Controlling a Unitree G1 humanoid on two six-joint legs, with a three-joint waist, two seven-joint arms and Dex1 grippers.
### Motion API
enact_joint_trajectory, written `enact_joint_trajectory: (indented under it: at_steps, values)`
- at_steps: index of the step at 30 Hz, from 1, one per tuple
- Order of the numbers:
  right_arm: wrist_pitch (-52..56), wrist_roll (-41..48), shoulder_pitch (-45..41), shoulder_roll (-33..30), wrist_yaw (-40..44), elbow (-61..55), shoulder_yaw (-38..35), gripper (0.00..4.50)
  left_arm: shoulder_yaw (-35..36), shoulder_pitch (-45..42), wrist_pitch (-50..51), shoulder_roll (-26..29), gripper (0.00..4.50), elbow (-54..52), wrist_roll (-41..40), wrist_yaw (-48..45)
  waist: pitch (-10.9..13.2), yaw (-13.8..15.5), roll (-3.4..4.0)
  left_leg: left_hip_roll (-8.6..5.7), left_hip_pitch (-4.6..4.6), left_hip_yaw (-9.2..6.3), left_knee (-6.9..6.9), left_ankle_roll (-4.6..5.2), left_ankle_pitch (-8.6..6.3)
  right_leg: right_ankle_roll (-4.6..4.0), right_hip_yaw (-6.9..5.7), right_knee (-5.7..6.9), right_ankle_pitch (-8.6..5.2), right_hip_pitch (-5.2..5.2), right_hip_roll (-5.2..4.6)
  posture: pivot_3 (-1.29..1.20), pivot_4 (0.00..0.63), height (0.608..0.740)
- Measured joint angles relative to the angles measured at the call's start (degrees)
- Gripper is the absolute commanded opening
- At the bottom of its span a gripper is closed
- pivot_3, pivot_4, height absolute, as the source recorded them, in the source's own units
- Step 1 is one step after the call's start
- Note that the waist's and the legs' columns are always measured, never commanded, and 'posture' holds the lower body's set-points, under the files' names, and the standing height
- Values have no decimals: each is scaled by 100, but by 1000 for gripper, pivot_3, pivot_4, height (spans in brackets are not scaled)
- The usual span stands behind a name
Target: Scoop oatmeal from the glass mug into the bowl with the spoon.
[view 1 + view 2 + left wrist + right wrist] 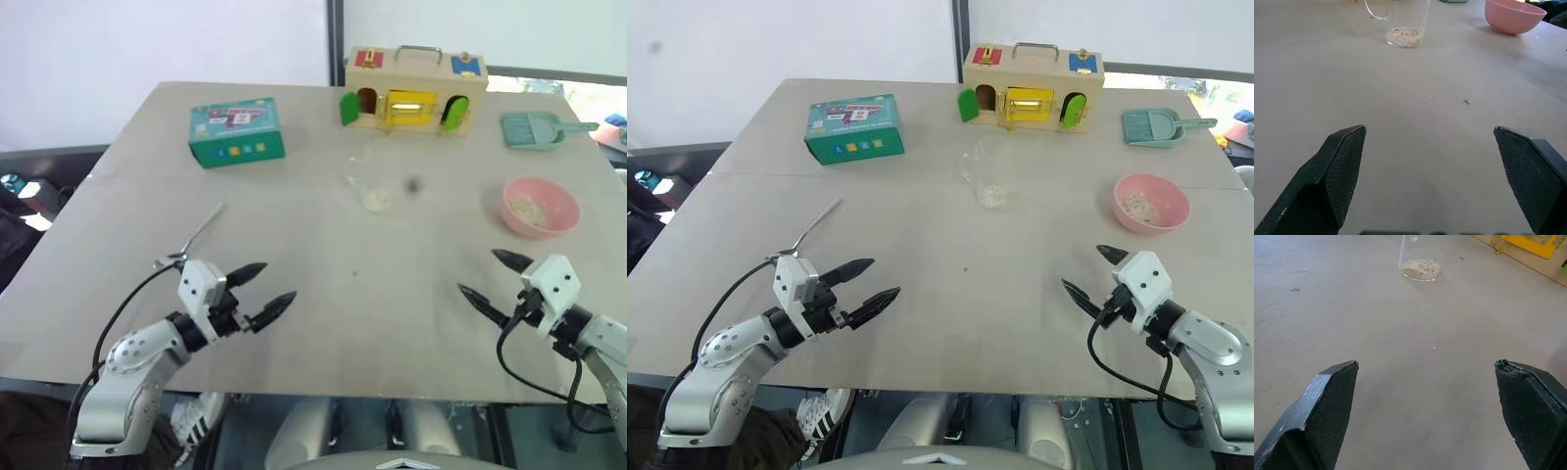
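On the grey table (pixel 323 294) the empty left gripper (pixel 263 292), jaws spread, sits just near of the spoon (pixel 201 231), whose handle runs away from it, mug (pixel 370 176) and bowl (pixel 540 206) farther right; right gripper (pixel 495 278) is also spread, empty.

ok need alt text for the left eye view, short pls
Two open robot grippers, left gripper and right gripper, hover empty over the near edge of a beige table. A spoon lies beyond the left one; a glass mug with a little oatmeal stands mid-table, a pink bowl to its right.
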Motion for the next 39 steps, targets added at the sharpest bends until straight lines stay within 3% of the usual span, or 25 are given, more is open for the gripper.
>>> enact_joint_trajectory:
  at_steps: [2, 4, 6, 10, 14, 22, 28, 33, 38, 39]
  values:
    - [0, 11, -7, 12, -3, -1, -1, 4500, -2, -65, 49, -48, 4463, 10, -5, 63, 0, 1, 0, 0, 0, 0, 0, 0, 0, 0, 0, -1, 0, 1, 0, 0, 150, 740]
    - [-28, 106, -299, 210, -3, -21, 89, 4500, -42, -548, 239, -434, 4463, 28, -40, 463, 4, 21, -4, 0, -2, -3, 8, 3, -2, 3, -6, -2, 2, 3, 0, 0, 150, 740]
    - [28, 571, -825, 416, 77, -367, 331, 4500, -142, -1137, 424, -796, 4463, 28, -29, 1057, 4, 4, -4, 0, 0, -4, 14, -2, 2, 3, -6, 2, 5, 5, 2, 0, 150, 740]
    - [402, 1469, -1649, 462, 191, -1259, 697, 4500, 75, -1764, 985, -984, 4463, 193, 98, 2139, 3, -26, -9, 6, -1, -6, 10, -16, 21, 1, -5, 7, 5, 2, 14, 0, 150, 740]
    - [647, 1788, -2064, 304, 287, -1549, 905, 4500, 506, -2238, 2226, -451, 4463, 497, 3, 2700, 6, 8, -23, 0, -13, -20, 0, -1, 27, 0, -15, 2, 5, -10, 11, 0, 150, 740]
    - [463, 1684, -1944, 205, 652, -1434, 1009, 4500, 712, -2749, 3276, 458, 4463, 1043, -44, 2634, 7, -12, -27, -8, -8, -18, 1, 0, 26, 1, -13, 6, 5, -8, 3, 0, 150, 740]
    - [122, 1494, -1499, 264, 742, -1365, 1020, 4500, 298, -3451, 3826, 1265, 4463, 2270, 511, 2604, 7, -5, -29, -12, -9, -18, -5, 0, 26, 1, -11, 6, 5, -10, 2, 0, 150, 740]
    - [-90, 1347, -1028, 251, 754, -1398, 993, 4500, -40, -3825, 3732, 1450, 4463, 3507, 798, 2028, 7, -2, -31, -12, -9, -18, -3, -22, 15, 0, -12, 8, 5, -11, 1, 0, 150, 740]
    - [-248, 1193, -794, 242, 727, -1439, 980, 4500, -429, -4362, 3480, 1744, 2264, 4448, 960, 968, 6, -3, -32, -12, -7, -17, -3, -23, 15, 0, -12, 11, 5, -10, -1, 0, 150, 740]
    - [-250, 1152, -782, 241, 717, -1439, 981, 4500, -482, -4446, 3400, 1744, 1635, 4596, 1028, 865, 5, -2, -32, -12, -7, -16, -2, -23, 15, 1, -11, 10, 5, -10, -1, 0, 150, 740]
